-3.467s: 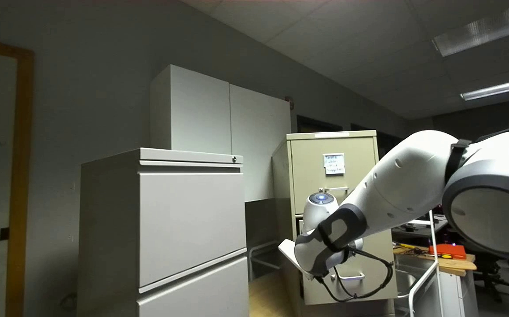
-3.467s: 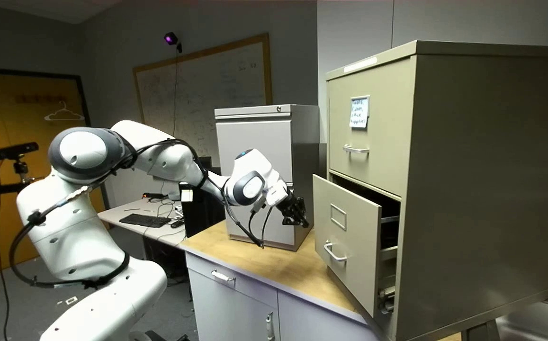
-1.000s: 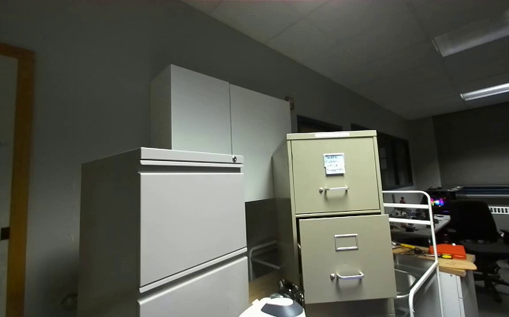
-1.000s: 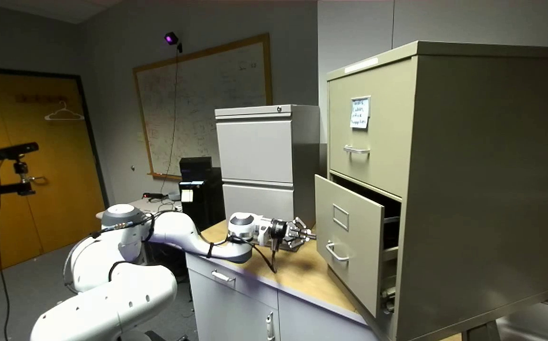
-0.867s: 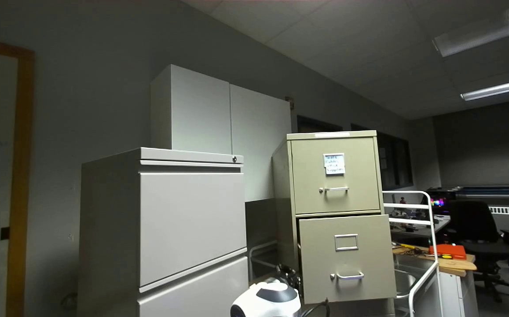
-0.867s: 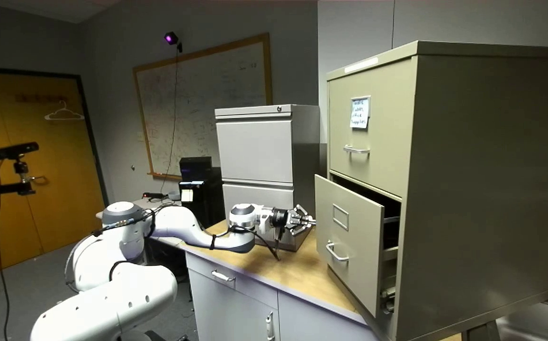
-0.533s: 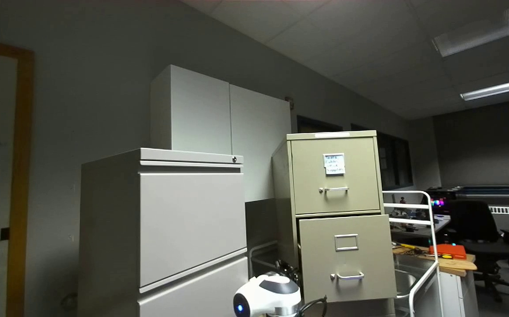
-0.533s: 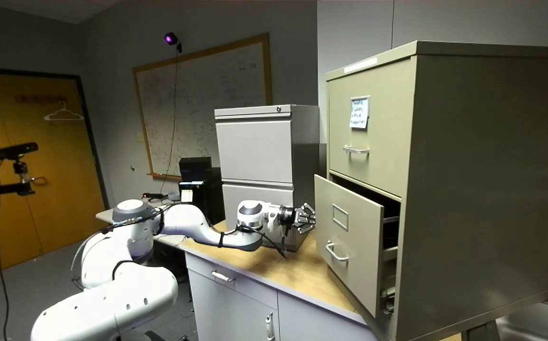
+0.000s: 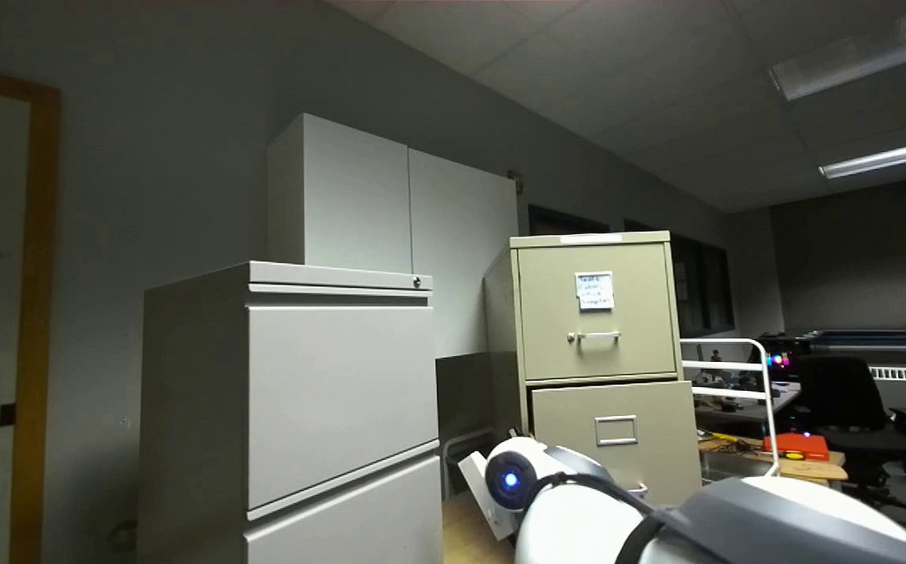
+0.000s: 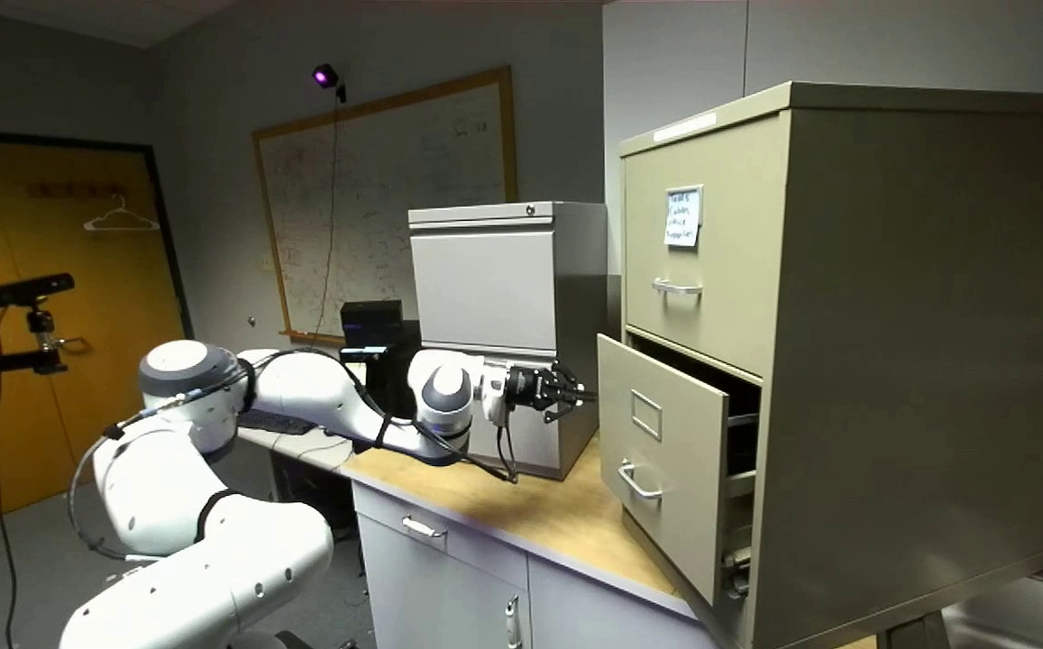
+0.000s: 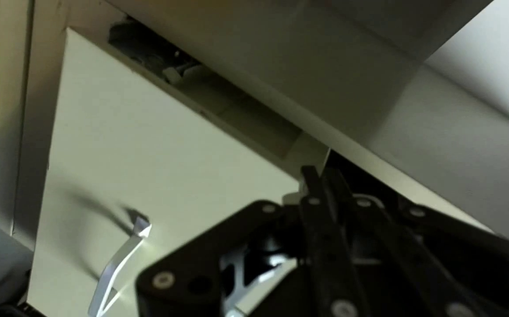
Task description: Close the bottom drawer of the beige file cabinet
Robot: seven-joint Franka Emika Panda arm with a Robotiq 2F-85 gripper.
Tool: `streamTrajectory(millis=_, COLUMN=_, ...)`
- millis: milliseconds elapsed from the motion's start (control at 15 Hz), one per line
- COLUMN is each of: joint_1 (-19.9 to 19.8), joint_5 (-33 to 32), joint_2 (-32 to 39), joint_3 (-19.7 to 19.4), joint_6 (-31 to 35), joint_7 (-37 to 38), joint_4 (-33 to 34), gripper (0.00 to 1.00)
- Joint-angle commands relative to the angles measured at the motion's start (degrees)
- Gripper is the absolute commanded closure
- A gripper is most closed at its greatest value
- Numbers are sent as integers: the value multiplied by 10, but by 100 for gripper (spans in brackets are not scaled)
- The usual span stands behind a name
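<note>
The beige file cabinet [image 10: 918, 342] also stands in the other exterior view [image 9: 633, 313], with a white paper label on its upper drawer. The bottom drawer [image 10: 688, 460] is partly pulled out, its dark inside showing behind the front; it also shows in an exterior view [image 9: 664, 415], where my arm hides its lower part. My gripper [image 10: 590, 397] is shut and empty, beside the drawer front's far edge. In the wrist view the fingertips [image 11: 320, 171] overlap a corner of the drawer front [image 11: 148, 145], by the gap to the cabinet. I cannot tell whether they touch.
A grey-white cabinet [image 10: 485, 288] stands behind my gripper, close to the beige cabinet. Both stand on a wooden counter [image 10: 503, 491]. The drawer's metal handle [image 10: 638, 482] sticks out from its front. A white-railed cart [image 9: 772, 407] stands beside the beige cabinet.
From 3.5 seconds ago, my gripper has swung from slanting down to nearly level. In the last half second it has risen and drawn back slightly. The drawer has not moved.
</note>
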Motion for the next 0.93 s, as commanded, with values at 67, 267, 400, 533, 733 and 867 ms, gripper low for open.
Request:
streamTrajectory(millis=67, joint_1=186, joint_5=3, joint_2=156, joint_3=-149, joint_6=40, joint_7=-171, joint_4=-113, gripper=92)
streamTrajectory(millis=267, joint_1=316, joint_5=15, joint_2=162, joint_3=-276, joint_6=-11, joint_7=-258, joint_4=-161, gripper=92)
streamTrajectory(millis=400, joint_1=363, joint_5=22, joint_2=139, joint_3=-337, joint_6=-49, joint_7=-292, joint_4=-181, gripper=92)
streamTrajectory(millis=533, joint_1=362, joint_5=20, joint_2=125, joint_3=-362, joint_6=-81, joint_7=-300, joint_4=-185, gripper=92)
streamTrajectory(millis=733, joint_1=296, joint_5=8, joint_2=133, joint_3=-336, joint_6=-92, joint_7=-274, joint_4=-165, gripper=92)
streamTrajectory(millis=867, joint_1=233, joint_5=8, joint_2=152, joint_3=-284, joint_6=-93, joint_7=-253, joint_4=-144, gripper=92)
